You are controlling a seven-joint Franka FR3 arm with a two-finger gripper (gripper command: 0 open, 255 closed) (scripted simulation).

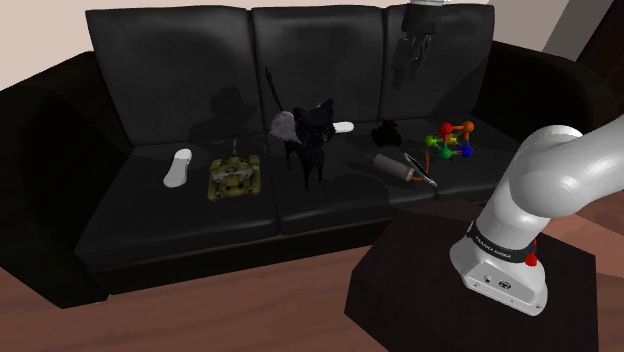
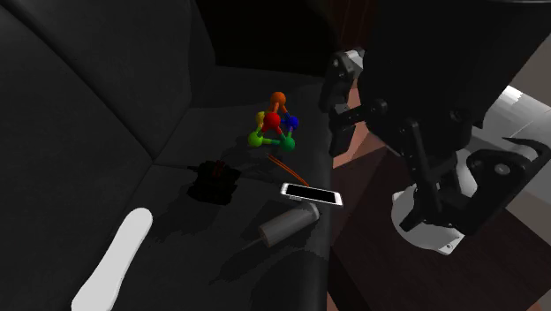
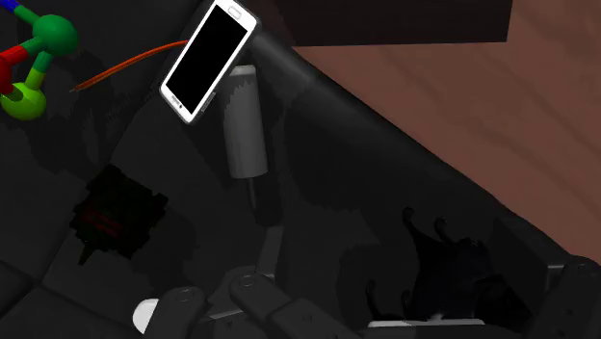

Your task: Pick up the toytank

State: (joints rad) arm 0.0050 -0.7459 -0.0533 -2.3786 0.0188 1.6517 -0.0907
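The toy tank (image 1: 234,180) is olive green with a camouflage pattern. It stands on the black sofa's left seat cushion (image 1: 150,215) in the shoulder view. My gripper (image 1: 416,48) hangs high in front of the right backrest, far from the tank toward the shoulder view's right. In the wrist view the gripper (image 3: 412,281) has its two black fingers (image 3: 252,297) standing well apart with nothing between them. It looks down mostly on the middle cushion. The second exterior view shows the gripper (image 2: 340,110) above the sofa's edge.
Near the tank lie a white object (image 1: 178,167) and a black cat figure (image 1: 308,135). On the middle and right cushions are a grey cylinder (image 3: 244,120), a phone (image 3: 208,60), a small black toy (image 3: 116,214) and a coloured ball-and-stick toy (image 1: 450,140). The stand (image 1: 440,290) is at lower right.
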